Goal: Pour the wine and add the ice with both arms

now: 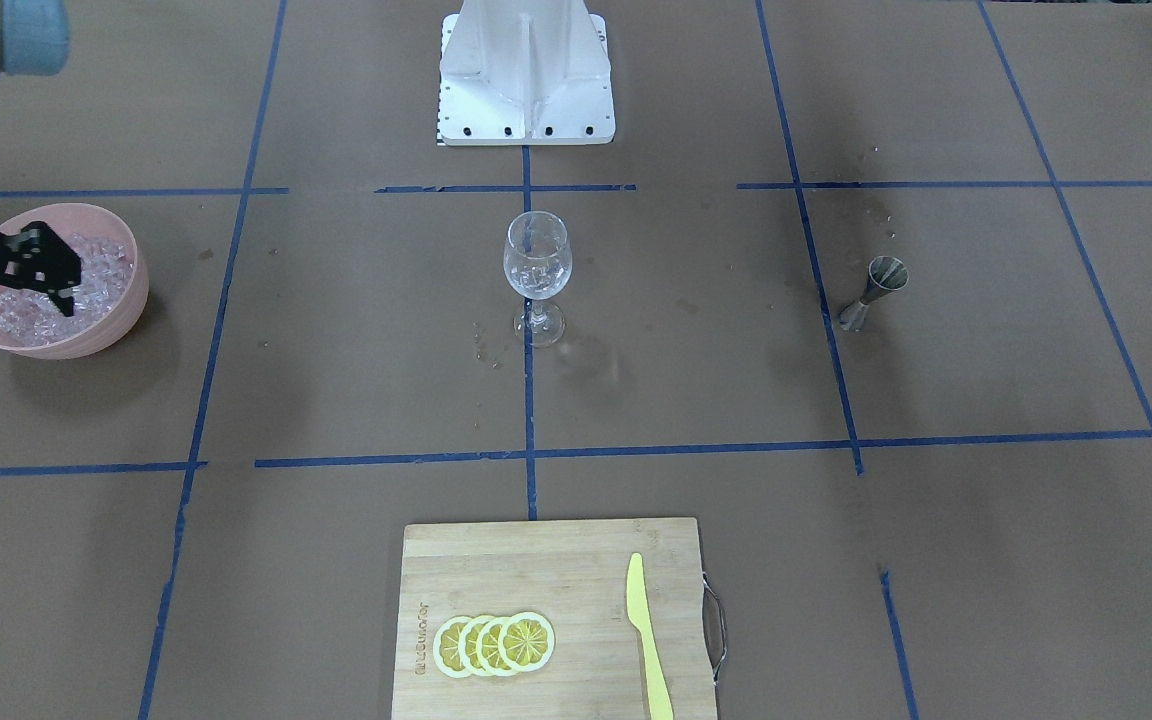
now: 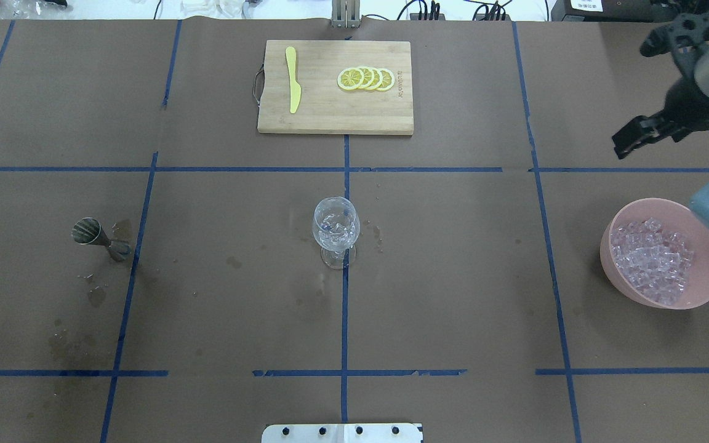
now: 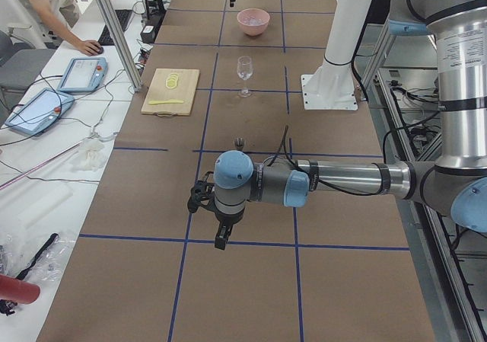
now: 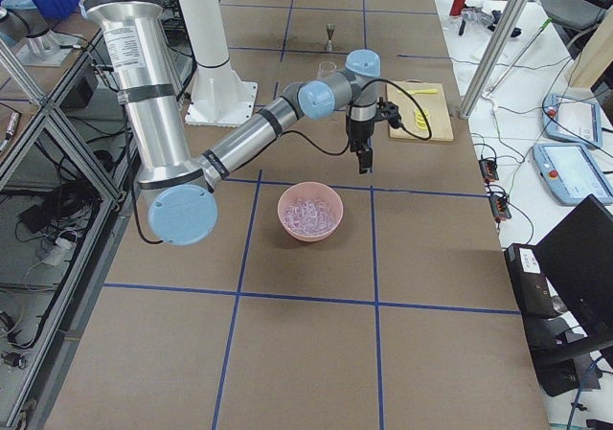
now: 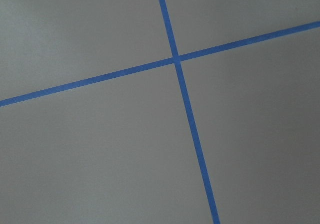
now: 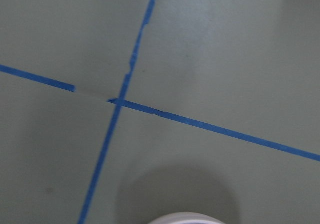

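A clear wine glass (image 1: 537,268) stands at the table's middle with a few ice cubes in its bowl; it also shows in the overhead view (image 2: 336,229). A pink bowl (image 2: 613,246) holds many clear ice cubes (image 2: 653,261) on my right. My right gripper (image 2: 625,140) hangs in the air beside the bowl, on its side away from me, fingers down. It looks open and empty, and in the front view (image 1: 68,285) it overlaps the bowl (image 1: 131,290). My left gripper (image 3: 221,239) hangs over bare table far to my left; it is empty, but I cannot tell whether it is open or closed.
A metal jigger (image 2: 93,234) stands on my left amid wet spots. A wooden cutting board (image 2: 330,117) at the far edge carries lemon slices (image 2: 367,79) and a yellow knife (image 2: 293,80). The white pedestal base (image 1: 526,100) is at my side. An operator (image 3: 53,7) is beside the table.
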`<state>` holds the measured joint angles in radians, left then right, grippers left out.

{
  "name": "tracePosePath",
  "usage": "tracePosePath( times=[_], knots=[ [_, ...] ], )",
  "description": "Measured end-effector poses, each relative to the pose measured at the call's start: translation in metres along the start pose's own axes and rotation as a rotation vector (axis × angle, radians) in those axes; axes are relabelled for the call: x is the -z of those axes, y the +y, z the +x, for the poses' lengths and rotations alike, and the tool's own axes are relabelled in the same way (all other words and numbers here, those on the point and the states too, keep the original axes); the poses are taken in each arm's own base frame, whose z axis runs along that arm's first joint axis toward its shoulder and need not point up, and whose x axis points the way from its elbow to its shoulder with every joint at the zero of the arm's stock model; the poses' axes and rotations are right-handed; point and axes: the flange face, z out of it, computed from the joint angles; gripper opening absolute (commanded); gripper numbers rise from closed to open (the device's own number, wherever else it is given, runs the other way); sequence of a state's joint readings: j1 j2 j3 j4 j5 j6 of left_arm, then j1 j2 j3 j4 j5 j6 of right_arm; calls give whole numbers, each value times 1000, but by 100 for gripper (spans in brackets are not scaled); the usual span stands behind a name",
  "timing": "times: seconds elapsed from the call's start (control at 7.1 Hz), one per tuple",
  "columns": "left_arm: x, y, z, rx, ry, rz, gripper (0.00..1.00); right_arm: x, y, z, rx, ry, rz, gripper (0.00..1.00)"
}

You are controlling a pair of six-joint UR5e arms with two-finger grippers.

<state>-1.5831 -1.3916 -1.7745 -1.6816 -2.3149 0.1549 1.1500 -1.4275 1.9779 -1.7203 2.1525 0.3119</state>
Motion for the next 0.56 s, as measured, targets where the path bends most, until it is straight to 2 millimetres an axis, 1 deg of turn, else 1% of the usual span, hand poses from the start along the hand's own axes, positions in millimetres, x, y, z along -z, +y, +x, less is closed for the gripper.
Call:
tracePosePath(
  times=[0.14,0.28,0.42,0.56],
  knots=[
    [0,0,0,-1,-1,1,100,-11,33,59,-47,-16,-29,100],
    [0,0,0,-2,-1,1,100,-25,72,111,-122,-8,-68,100],
    [0,0,1,-4,0,0,100,-38,101,155,-191,10,-90,100],
    [0,-1,1,-5,1,1,100,-47,117,188,-234,21,-90,100]
  ],
)
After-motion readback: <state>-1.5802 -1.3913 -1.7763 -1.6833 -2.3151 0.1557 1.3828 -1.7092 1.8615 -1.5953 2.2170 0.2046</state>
